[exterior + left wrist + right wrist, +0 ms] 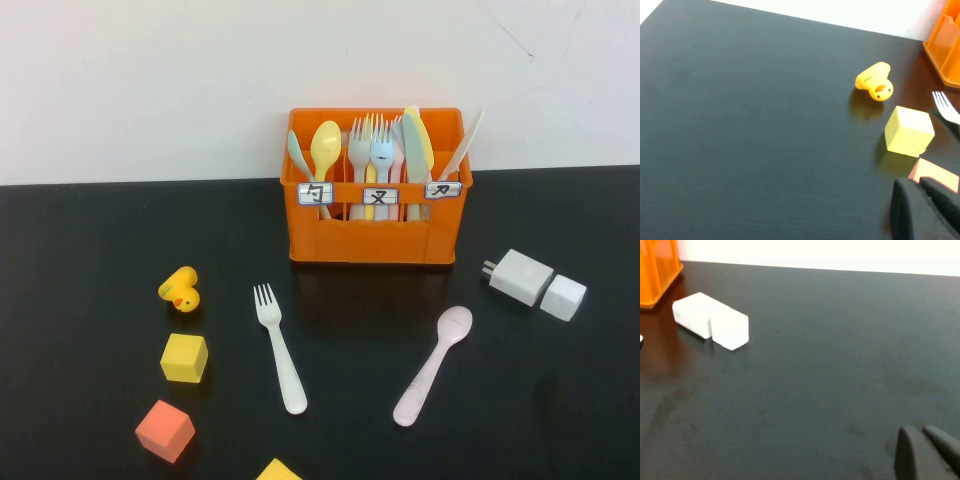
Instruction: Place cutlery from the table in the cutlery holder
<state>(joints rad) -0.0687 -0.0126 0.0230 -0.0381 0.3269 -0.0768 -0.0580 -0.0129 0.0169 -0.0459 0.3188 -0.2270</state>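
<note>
The table carries everything in view. The holder stands upright at its far middle, three labelled compartments facing the robot: spoons on the left, forks in the middle, knives on the right. All three are already partly filled.

Step in hand, as judged: none begun. The fork and the spoon both lie flat on the table in front of the holder, fork to the left, spoon to the right, well apart, neither held.

Neither arm appears in the high view. The left gripper shows only as a dark tip at the edge of its wrist view, above the table near the coloured blocks. The right gripper shows likewise, over bare table on the right side. Both are closed; neither grasps anything visible.

Next move, as judged: the left arm is nearer the fork, the right arm nearer the spoon. Each piece lies flat, so a low pinch across the handle is called for, then a lift, a tilt to upright, and a drop into the matching compartment.

Obstructions:
- A charger and a white block lie right of the spoon.
- A yellow cube, a red cube and a duck lie left of the fork.
- None touches the cutlery.
</note>
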